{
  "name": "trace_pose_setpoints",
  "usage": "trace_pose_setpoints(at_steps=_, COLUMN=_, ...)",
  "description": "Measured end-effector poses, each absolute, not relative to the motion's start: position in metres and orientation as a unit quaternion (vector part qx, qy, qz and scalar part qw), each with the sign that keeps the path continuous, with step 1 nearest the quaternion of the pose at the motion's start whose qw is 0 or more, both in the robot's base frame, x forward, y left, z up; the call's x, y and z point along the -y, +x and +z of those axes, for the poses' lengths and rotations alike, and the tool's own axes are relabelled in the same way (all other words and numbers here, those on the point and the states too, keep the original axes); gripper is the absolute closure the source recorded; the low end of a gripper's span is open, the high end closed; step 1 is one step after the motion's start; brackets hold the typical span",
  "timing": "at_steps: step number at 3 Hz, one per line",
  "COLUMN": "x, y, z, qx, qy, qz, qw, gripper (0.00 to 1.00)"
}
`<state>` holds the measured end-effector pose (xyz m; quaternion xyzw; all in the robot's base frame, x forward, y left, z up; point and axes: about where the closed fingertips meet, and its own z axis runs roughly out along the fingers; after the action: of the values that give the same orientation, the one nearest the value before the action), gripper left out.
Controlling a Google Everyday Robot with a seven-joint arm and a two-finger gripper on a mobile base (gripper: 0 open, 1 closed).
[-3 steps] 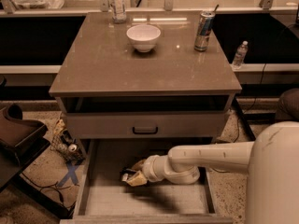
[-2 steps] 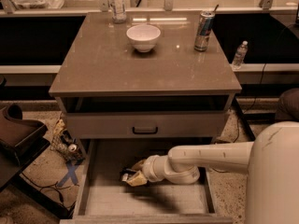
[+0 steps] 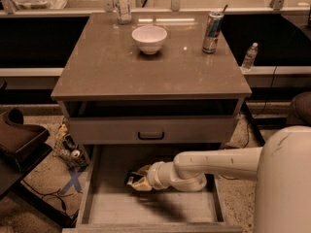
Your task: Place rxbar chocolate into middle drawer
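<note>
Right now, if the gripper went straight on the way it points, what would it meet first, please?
The gripper, inside the middle drawer with the rxbar chocolate at its tip, points left. It would probably meet the drawer's left side wall first, though depth is unclear.

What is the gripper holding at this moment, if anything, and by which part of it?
The gripper, low inside the open drawer, holds nothing: it is opening, and the rxbar lies on the drawer bottom between its fingers.
</note>
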<state>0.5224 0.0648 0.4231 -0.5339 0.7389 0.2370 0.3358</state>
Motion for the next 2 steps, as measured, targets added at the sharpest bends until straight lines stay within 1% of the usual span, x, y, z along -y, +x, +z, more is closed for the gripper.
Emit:
trace_pose_setpoints(at_steps=1, x=-0.0662, y=0.5218, z=0.4228, qx=-0.738, qy=-0.534, qz=0.238, qw=0.335, gripper=0.15)
trace_pose_setpoints(at_steps=2, x=-0.0676, y=0.5213, z=0.4225, qx=-0.738, qy=-0.535, qz=0.239, qw=0.335, gripper=0.00)
